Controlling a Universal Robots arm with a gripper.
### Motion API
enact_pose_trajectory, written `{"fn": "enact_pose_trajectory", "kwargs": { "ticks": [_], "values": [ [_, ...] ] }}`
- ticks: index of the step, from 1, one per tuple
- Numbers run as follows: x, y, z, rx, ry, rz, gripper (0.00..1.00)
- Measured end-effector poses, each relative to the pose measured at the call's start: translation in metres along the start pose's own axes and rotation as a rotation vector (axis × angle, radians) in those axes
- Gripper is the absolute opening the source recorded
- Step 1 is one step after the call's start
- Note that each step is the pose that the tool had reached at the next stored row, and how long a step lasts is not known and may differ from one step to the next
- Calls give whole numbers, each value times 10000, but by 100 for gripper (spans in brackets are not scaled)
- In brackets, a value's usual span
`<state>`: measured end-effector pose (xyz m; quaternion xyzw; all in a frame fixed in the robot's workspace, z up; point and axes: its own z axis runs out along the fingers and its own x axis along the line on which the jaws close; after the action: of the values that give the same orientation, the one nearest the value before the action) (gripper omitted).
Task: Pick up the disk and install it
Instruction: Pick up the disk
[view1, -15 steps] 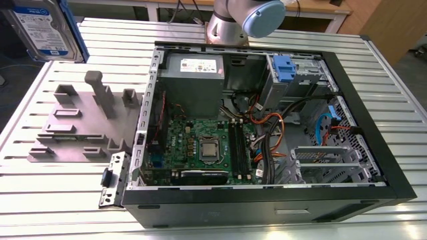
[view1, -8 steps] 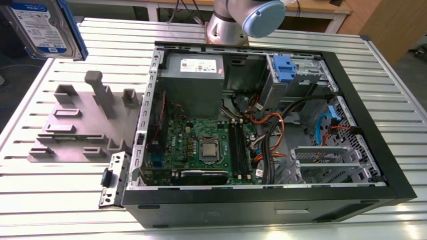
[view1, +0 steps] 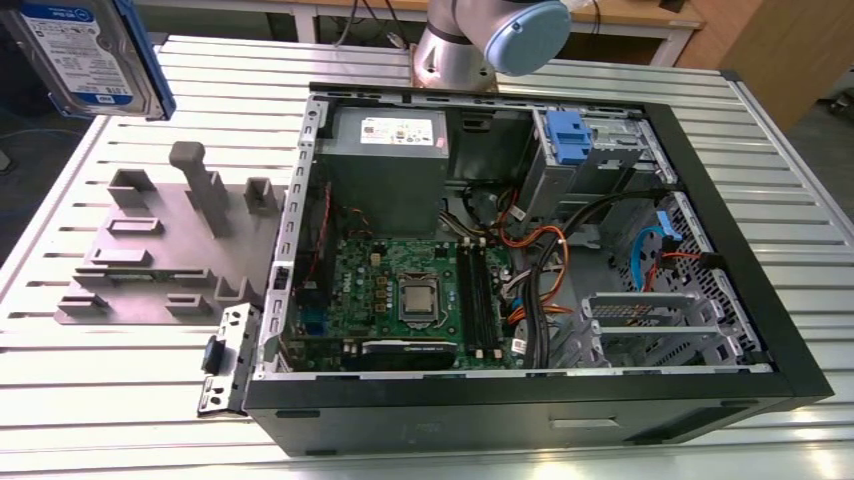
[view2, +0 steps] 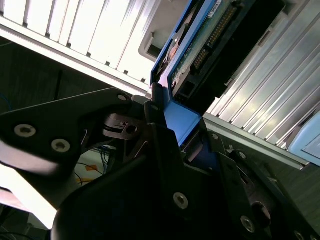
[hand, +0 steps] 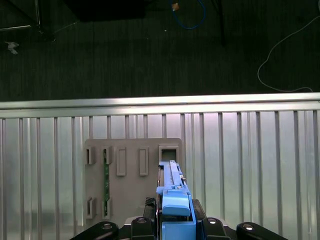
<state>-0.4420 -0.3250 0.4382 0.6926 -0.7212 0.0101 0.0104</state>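
The disk (view1: 83, 52), a silver drive with a blue-and-white label in a blue carrier, hangs high over the table's corner at the exterior view's upper left. In the first wrist view the disk (hand: 173, 192) is seen edge-on above the grey holder plate (hand: 130, 172), clear of its slots. My gripper (hand: 176, 224) is shut on the carrier's blue end tab. In the second wrist view the same gripper (view2: 179, 125) clamps the blue tab, with the disk (view2: 212, 42) and its circuit-board side reaching away from the fingers.
An open black computer case (view1: 747, 260) lies on the slatted metal table (view1: 120, 400); a drive bay with a blue bracket (view1: 567, 135) is at its far right. The grey holder plate (view1: 147, 260) lies beside the case. The arm's base (view1: 487, 40) stands behind it.
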Motion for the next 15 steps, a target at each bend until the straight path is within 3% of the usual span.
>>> {"fn": "enact_pose_trajectory", "kwargs": {
  "ticks": [15],
  "values": [
    [0,0,-15,1,2,0,36]
  ]
}}
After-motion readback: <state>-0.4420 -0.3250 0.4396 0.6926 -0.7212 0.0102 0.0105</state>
